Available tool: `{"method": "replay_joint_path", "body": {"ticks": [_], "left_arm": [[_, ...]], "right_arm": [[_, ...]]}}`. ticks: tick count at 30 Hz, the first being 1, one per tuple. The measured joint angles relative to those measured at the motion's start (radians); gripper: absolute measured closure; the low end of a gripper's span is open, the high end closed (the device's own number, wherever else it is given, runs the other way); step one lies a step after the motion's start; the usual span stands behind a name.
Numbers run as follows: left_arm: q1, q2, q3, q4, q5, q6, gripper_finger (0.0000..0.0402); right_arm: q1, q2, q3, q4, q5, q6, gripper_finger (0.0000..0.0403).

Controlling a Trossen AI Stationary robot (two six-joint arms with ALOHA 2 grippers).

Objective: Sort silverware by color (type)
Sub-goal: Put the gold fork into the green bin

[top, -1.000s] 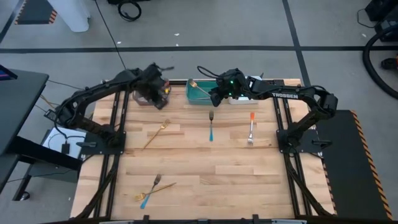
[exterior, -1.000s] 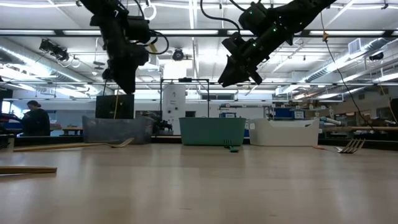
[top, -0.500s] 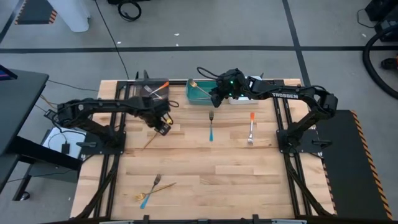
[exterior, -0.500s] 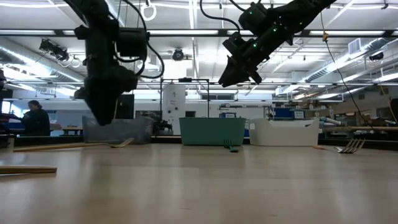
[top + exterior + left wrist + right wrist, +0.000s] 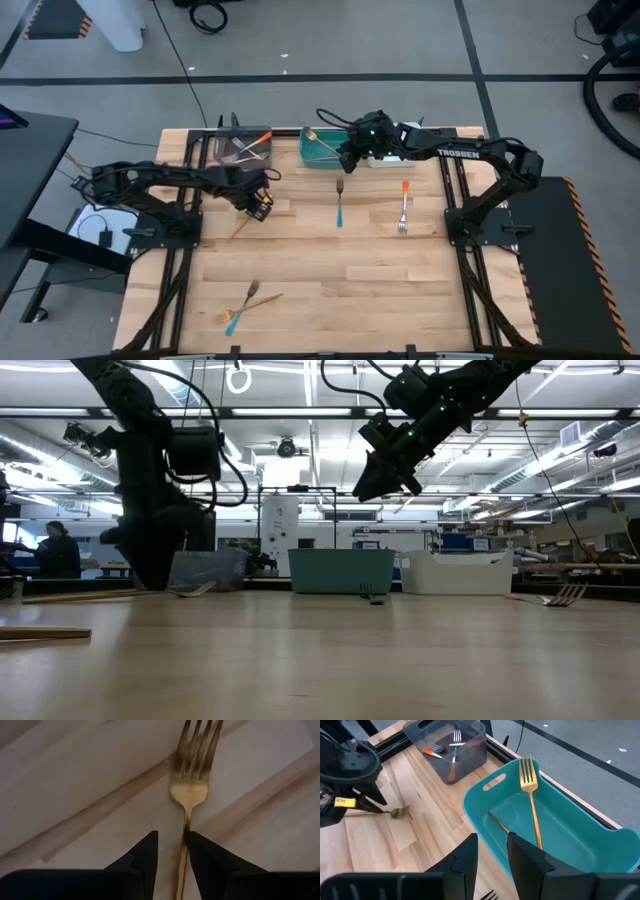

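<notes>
Left tool (image 5: 170, 851) dropped from grey bin (image 5: 222, 160) to gold fork (image 5: 194, 780)
Fingers spread astride its handle, not yet pinching; right tool (image 5: 492, 851) spread, empty, over teal bin (image 5: 485, 795)

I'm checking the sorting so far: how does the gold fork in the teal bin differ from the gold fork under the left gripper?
The gold fork in the teal bin leans on the bin's wall, already sorted; the gold fork on the table lies flat on bare wood. The left gripper straddles the table fork's handle; no gripper touches the binned one. Both are thin and all gold.

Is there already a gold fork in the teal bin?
Yes: the right wrist view shows a gold fork lying inside the teal bin, its tines at the rim.
</notes>
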Motion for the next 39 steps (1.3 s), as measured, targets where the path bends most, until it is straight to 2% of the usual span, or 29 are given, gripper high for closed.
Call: {"method": "replay_joint_path", "body": {"ticks": [10, 13, 16, 20, 23, 26, 30, 33, 35, 39], "left_arm": [[0.000, 0.007, -0.049, 0.081, -0.012, 0.007, 0.0310], [0.000, 0.020, -0.048, 0.070, -0.014, 0.008, 0.0336], [0.000, 0.024, -0.045, 0.068, -0.017, 0.007, 0.0380], [-0.001, 0.009, -0.015, 0.076, 0.009, 0.018, 0.0384], [-0.001, -0.031, 0.063, 0.103, 0.055, 0.027, 0.0384], [0.000, -0.060, 0.173, 0.115, 0.058, 0.091, 0.0384], [0.000, -0.070, 0.357, 0.240, -0.058, 0.216, 0.0384], [0.001, -0.069, 0.450, 0.416, -0.132, 0.311, 0.0384], [0.002, -0.069, 0.487, 0.535, -0.144, 0.330, 0.0384], [0.001, -0.069, 0.517, 0.624, -0.144, 0.348, 0.0383]], "right_arm": [[0.000, 0.000, 0.000, -0.005, 0.000, 0.000, 0.0291], [0.000, 0.000, 0.000, -0.006, 0.000, 0.001, 0.0291], [0.000, 0.000, 0.000, -0.006, 0.000, 0.001, 0.0291], [0.000, 0.000, 0.000, -0.006, -0.001, 0.015, 0.0291], [0.000, 0.000, 0.000, -0.006, -0.019, 0.019, 0.0291], [0.000, 0.000, 0.000, -0.004, -0.095, 0.019, 0.0291], [0.002, 0.000, 0.000, 0.014, -0.253, 0.008, 0.0291], [0.012, 0.000, 0.000, 0.058, -0.344, -0.026, 0.0291], [0.022, 0.000, -0.001, 0.109, -0.347, -0.047, 0.0291], [0.034, 0.000, -0.001, 0.282, -0.333, -0.050, 0.0291]]}}
